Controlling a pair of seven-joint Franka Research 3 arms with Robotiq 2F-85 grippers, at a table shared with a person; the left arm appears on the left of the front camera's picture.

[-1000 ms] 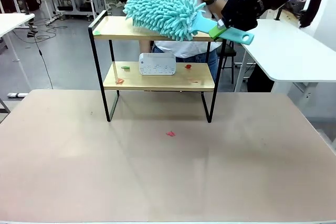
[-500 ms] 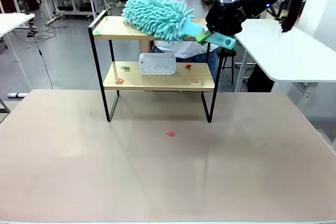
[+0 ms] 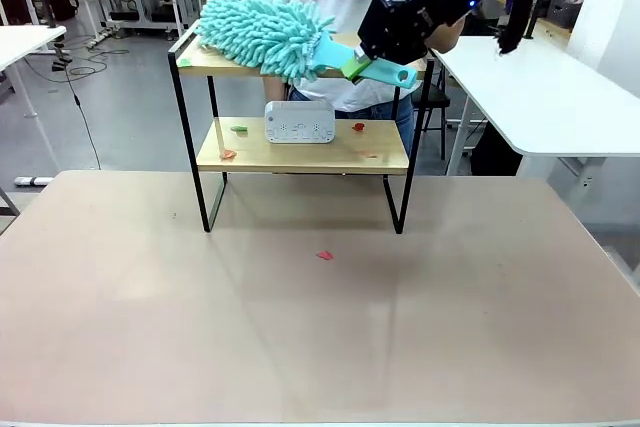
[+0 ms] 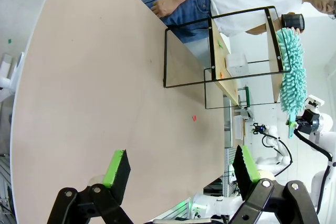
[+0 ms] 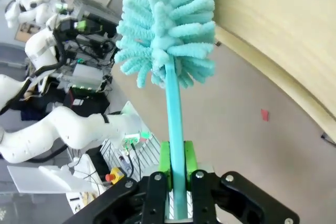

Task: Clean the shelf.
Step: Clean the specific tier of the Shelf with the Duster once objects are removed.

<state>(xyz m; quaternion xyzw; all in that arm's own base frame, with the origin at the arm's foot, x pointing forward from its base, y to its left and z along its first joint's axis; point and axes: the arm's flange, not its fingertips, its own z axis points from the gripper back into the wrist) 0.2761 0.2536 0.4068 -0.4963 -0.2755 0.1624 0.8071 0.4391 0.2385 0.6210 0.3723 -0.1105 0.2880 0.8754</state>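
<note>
The shelf (image 3: 310, 155) stands at the table's far side, with a person behind it. My right gripper (image 3: 358, 65) is shut on the handle of a fluffy teal duster (image 3: 265, 32). The duster's head lies on the left part of the top board. In the right wrist view my right gripper (image 5: 176, 169) clamps the teal handle, and the duster head (image 5: 168, 24) rests against the wooden board (image 5: 283, 30). My left gripper (image 4: 181, 169) hangs open over the table, well back from the shelf (image 4: 219, 59), with nothing between its fingers.
A white box (image 3: 299, 122) sits on the lower board among small red and green scraps (image 3: 358, 127). A green scrap (image 3: 184, 62) lies at the top board's left end. One red scrap (image 3: 325, 255) lies on the table in front of the shelf.
My right gripper has swept the duster leftward along the top board, from its middle to its left part. The left arm has not visibly moved.
</note>
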